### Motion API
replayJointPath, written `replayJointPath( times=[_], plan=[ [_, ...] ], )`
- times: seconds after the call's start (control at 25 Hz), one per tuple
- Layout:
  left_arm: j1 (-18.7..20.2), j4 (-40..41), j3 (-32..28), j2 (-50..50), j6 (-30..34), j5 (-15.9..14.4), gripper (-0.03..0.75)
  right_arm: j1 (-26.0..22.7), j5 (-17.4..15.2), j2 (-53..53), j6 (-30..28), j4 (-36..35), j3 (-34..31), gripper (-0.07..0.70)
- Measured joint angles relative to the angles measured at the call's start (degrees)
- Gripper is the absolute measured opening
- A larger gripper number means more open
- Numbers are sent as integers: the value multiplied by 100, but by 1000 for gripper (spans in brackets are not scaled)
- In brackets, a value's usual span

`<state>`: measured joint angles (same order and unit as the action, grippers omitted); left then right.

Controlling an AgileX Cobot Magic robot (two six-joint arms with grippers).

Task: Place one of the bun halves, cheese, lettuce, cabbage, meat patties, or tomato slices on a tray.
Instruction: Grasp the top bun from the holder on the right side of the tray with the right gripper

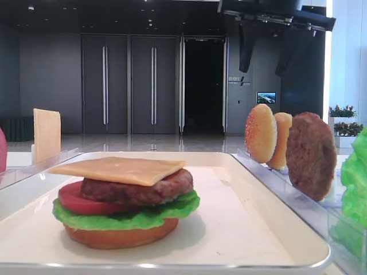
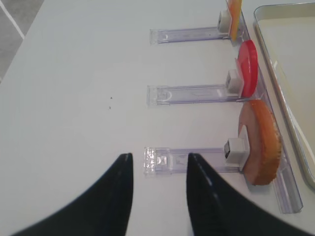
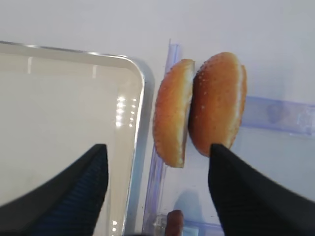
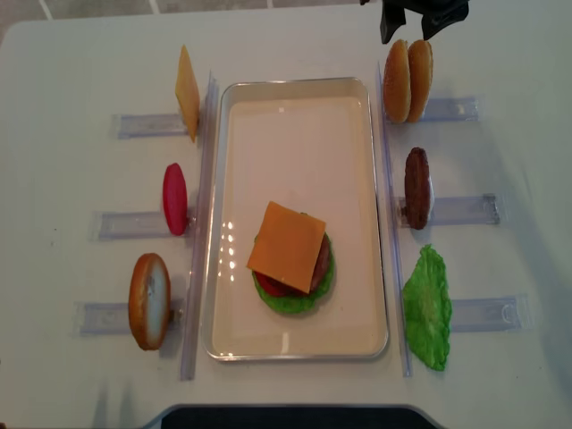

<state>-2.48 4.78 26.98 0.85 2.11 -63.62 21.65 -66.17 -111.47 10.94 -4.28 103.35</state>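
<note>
Probably light and springy: domed pale sesame-speckled bun top, upper right of frame, best pinched across its faces; right gripper spread wide, empty; left gripper part open, empty.

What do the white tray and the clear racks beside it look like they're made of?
The tray looks like glossy enamelled or coated metal: its rim shines silvery and the floor mirrors ceiling lights. It could be plastic. The racks look like clear moulded plastic or acrylic: see-through, bluish at the edges, table visible through them.
</note>
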Motion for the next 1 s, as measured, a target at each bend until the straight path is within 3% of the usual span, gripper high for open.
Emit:
replayJointPath(
  times=[0.24, 0.52, 1.0],
  plan=[
    [0, 0, 0, 0, 0, 0, 269, -84, 6, -183, 10, -105, 0, 454],
    [0, 0, 0, 0, 0, 0, 199, -84, 22, -491, -23, -301, 6, 453],
    [0, 3, 0, 0, 0, 0, 193, -84, 249, -738, -222, -302, 6, 453]
  ],
)
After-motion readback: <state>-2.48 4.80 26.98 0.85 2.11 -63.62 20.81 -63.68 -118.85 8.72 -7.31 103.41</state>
